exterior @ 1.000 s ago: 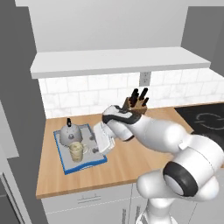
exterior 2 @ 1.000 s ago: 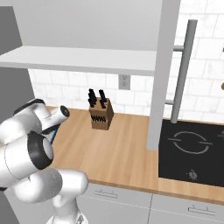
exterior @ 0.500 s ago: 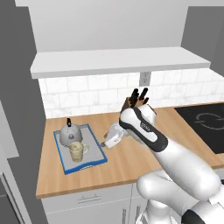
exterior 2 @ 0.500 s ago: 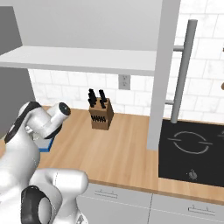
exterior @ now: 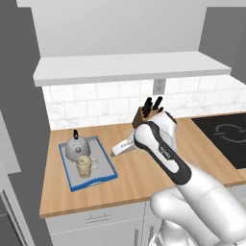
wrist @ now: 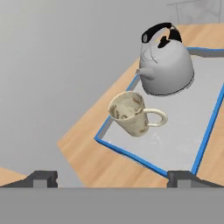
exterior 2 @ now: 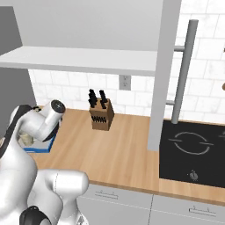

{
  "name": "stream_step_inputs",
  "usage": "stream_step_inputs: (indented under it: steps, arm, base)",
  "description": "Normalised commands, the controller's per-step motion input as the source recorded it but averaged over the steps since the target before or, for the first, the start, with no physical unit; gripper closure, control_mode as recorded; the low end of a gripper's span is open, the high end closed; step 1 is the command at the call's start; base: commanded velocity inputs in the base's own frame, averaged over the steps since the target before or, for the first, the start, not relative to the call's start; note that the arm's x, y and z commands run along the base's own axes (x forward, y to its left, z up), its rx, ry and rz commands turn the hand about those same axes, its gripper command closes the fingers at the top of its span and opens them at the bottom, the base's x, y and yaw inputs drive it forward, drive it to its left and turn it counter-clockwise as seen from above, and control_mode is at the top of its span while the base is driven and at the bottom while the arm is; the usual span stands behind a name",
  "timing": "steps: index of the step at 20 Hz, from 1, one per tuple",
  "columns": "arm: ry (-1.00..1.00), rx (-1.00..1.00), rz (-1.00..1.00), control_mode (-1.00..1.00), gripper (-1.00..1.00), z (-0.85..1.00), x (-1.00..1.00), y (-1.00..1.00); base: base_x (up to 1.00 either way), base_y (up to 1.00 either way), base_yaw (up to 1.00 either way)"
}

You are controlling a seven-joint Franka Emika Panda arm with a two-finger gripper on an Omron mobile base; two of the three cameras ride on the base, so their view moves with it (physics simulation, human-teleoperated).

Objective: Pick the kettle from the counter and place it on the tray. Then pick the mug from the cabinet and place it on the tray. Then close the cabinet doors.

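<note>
Mug (wrist: 131, 114) stands on tray (wrist: 175, 144), beyond the spread jaws.

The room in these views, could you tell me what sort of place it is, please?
A kitchen, rendered rather than real: a wooden counter backed by white tiles, a black hob set into it, a knife block, and a kettle with a mug on a tray.

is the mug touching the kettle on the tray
Apart. The hand view shows a strip of bare grey tray floor between the mug and the kettle.
</note>
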Motion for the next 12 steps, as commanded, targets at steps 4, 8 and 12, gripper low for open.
stream_step_inputs:
  steps: [4, 8, 12]
  arm:
    - [0.00, 0.00, -0.01, -1.00, -1.00, 0.02, 0.00, 0.00]
    - [0.08, -0.03, -0.20, -1.00, -1.00, 0.37, -0.11, 0.01]
    - [0.07, -0.03, -0.20, -1.00, -1.00, 0.49, -0.23, -0.06]
  base:
    - [0.00, 0.00, 0.00]
    - [0.00, 0.00, 0.00]
    - [0.00, 0.00, 0.00]
